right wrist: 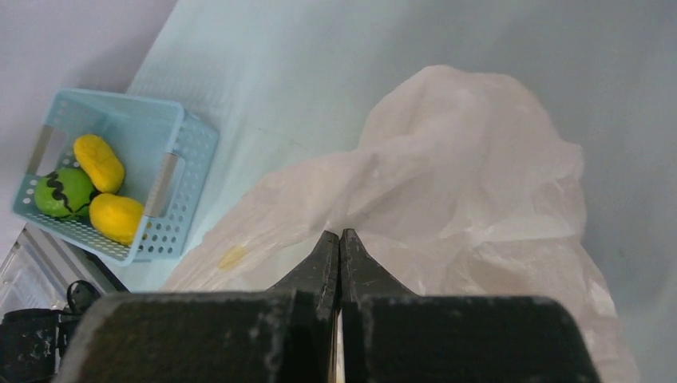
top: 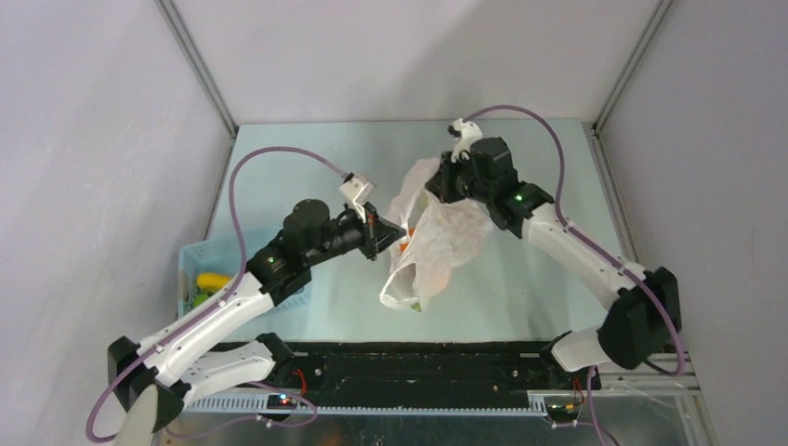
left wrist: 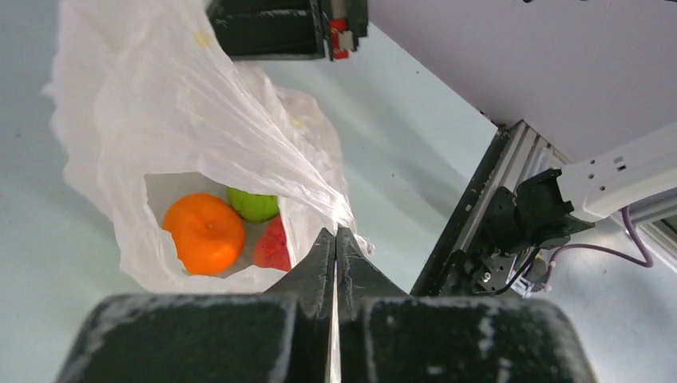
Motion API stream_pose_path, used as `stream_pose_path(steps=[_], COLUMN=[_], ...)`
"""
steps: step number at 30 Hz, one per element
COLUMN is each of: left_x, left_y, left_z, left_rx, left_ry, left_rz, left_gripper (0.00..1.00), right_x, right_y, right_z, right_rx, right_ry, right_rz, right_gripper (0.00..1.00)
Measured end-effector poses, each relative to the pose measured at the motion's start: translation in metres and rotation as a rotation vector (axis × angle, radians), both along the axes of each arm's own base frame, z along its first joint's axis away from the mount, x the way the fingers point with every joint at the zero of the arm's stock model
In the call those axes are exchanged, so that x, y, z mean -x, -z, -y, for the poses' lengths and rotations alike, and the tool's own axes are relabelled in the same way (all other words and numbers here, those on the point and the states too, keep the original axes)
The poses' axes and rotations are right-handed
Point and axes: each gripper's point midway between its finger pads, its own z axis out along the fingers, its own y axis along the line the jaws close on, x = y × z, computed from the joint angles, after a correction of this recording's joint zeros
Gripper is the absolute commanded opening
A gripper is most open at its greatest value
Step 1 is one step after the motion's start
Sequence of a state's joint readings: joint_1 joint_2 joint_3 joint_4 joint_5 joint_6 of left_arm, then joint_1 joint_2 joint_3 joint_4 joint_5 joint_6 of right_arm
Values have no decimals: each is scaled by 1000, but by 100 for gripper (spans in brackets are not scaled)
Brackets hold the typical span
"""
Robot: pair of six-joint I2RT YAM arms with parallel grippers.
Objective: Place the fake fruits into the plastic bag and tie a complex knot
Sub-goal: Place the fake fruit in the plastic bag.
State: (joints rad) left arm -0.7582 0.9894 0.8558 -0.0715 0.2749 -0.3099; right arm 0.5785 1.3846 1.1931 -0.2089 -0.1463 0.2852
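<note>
On the pale table (top: pixel 307 158) the plastic bag (top: pixel 446 237) hangs between left gripper (top: pixel 379 232) and right gripper (top: pixel 437 190), both pinched shut on its film, some fake fruits (left wrist: pixel 203 233) inside; with others waiting in the basket (right wrist: pixel 180 148), loading looks unfinished, so one gripper must let go first.

In my left wrist view the green fruit (left wrist: pixel 254 204) shows only in part, its top tucked behind a fold of the plastic bag (left wrist: pixel 199 120). The red fruit (left wrist: pixel 274 247) is half covered by film and my left gripper (left wrist: pixel 336 239). From my right wrist the film hides the bag's contents, and the bag runs off the bottom edge. From above, my left arm (top: pixel 242 297) covers much of the blue basket (top: pixel 186 265).
</note>
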Motion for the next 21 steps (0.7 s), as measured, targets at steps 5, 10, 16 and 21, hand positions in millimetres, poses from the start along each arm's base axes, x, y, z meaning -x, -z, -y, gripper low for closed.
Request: stream_pose_path(steps=[5, 10, 16, 21], left_x=[-3, -19, -32, -38], left_y=[3, 16, 5, 1], left_z=[-21, -40, -53, -59], left_rx=[43, 75, 149, 181], left_ry=[-93, -230, -339, -380], left_rz=[-28, -90, -110, -125], left_gripper=[0, 0, 0, 0], right_x=[-18, -21, -20, 3], right_y=[-7, -7, -22, -42], right_z=[-36, -52, -39, -11], right_rx=[6, -1, 8, 32], right_ry=[-82, -124, -118, -94], right_rz=[17, 4, 8, 18], right_gripper=[5, 38, 80, 89])
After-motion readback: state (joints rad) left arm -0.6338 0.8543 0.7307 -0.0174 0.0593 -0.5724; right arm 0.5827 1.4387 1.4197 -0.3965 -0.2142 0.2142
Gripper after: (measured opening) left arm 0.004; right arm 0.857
